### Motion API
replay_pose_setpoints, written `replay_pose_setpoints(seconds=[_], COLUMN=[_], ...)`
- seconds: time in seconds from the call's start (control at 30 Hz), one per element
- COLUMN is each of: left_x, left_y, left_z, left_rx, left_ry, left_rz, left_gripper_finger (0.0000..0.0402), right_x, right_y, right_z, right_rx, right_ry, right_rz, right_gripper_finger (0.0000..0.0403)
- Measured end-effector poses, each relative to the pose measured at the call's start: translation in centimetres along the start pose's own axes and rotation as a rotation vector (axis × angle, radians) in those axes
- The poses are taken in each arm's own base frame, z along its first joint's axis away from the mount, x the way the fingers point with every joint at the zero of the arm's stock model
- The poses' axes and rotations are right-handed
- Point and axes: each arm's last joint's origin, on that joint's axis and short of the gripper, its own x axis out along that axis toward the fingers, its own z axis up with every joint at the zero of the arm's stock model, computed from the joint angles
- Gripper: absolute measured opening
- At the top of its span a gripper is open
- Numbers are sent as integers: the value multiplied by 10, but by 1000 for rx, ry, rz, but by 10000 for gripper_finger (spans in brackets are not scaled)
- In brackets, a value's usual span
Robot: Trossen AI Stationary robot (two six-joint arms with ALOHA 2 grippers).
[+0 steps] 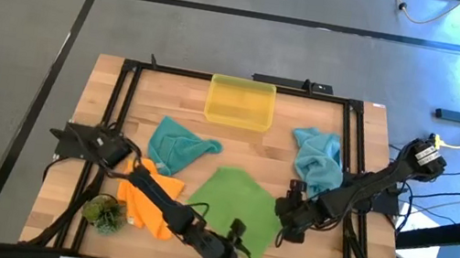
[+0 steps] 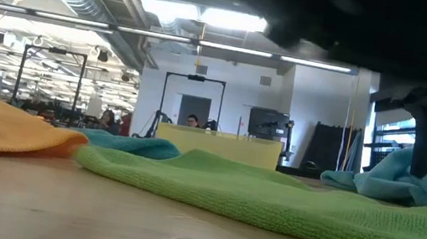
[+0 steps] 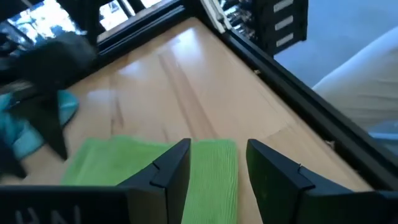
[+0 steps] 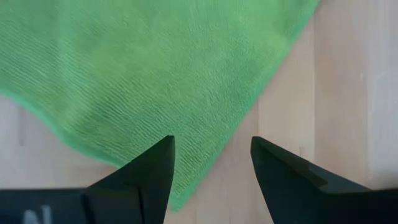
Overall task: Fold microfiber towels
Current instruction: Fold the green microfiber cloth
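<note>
No text, label, brand, number or sign can be read in any of the views. Pale marks show at the edge of the left wrist view and the right wrist view, on the dark body of each arm's own camera mount, but they are cut off and cannot be made out as letters. The towels, the yellow bin and the counter carry no print that shows.

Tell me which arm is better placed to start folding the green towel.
Roughly even, perhaps right: the right gripper, open, hovers straight over a corner of the green towel. The left gripper, also open, sits over its near edge.
</note>
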Motion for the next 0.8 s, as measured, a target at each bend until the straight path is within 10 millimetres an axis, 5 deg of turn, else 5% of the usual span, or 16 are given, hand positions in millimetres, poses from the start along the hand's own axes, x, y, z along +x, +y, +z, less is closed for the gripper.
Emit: replay_pose_setpoints(seconds=[0.27,0.8], left_x=[37,42], left_y=[-5,14], left_z=[-9,-26], left_rx=[71,-16], left_ry=[75,225], left_rz=[-48,-111], left_gripper_finger=[149,149], right_x=[-24,-44], right_y=[-9,-18], right_z=[1,2], right_rx=[19,52], right_ry=[-74,-165], right_rz=[6,-4], right_gripper_finger=[214,214])
